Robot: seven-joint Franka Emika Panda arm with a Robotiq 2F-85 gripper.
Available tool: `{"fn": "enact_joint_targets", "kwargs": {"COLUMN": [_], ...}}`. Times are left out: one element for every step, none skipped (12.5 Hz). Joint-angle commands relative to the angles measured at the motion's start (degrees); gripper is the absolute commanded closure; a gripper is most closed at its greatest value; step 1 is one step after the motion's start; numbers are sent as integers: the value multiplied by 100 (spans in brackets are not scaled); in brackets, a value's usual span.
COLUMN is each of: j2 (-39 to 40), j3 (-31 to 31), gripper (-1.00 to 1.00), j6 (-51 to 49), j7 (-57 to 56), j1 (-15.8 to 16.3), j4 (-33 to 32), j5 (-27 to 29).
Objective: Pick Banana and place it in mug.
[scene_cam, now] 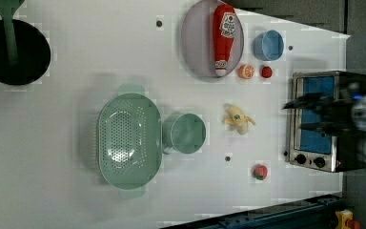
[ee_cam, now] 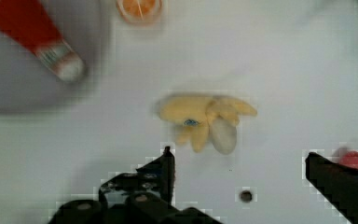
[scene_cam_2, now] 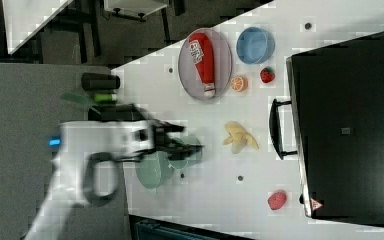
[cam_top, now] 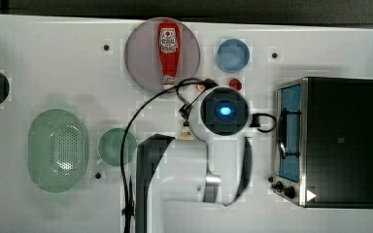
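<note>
Banana (scene_cam: 238, 119): pale yellow, lying free on the white tabletop (scene_cam: 66, 191) near the middle, its peel segments splayed; it is seen in the wrist view (ee_cam: 205, 123) ahead of the jaws and untouched by them.

Mug (scene_cam: 185, 133): muted green, upright, mouth up, set just beside the perforated basket (scene_cam: 129, 139), well apart from the banana.

Gripper (ee_cam: 237, 163): black jaws spread wide, nothing held between them; in the right view (scene_cam_2: 185, 142) it is seen in front of the mug and basket, above the tabletop.

Plate (scene_cam: 193, 43): grey, near the tabletop's far edge in the left view, with the red ketchup bottle (scene_cam: 223, 38) laid on it.

Blue cup (scene_cam: 269, 45): beside the plate.

Orange slice (scene_cam: 246, 71) and a small red fruit (scene_cam: 266, 72): set side by side just below the plate and blue cup in the left view.

Toaster oven (scene_cam: 319, 121): at the tabletop's edge on the left view's right.

Red round fruit (scene_cam: 260, 171): near the oven.
</note>
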Motion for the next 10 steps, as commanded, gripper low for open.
{"fn": "enact_joint_targets", "kwargs": {"j2": [380, 628, 876, 1115, 1345, 1551, 1727, 1855, 1953, 2038], "j3": [-20, -20, -20, -17, -18, -18, -17, -6, -7, -14], "gripper": [-100, -100, -100, -100, -100, -100, -100, -100, -100, -100], "j6": [763, 1062, 1320, 1601, 1898, 2186, 2399, 2479, 2520, 2582], "j7": [-1540, -2031, -2538, -2950, -3184, -3230, -3230, -3227, -3231, -3228], "j1": [23, 24, 24, 26, 26, 26, 27, 33, 36, 35], "j4": [-440, -478, -490, -492, -493, -495, -510, -535, -555, -570], "j5": [-76, -84, -84, -84, -84, -84, -84, -84, -84, -83]}}
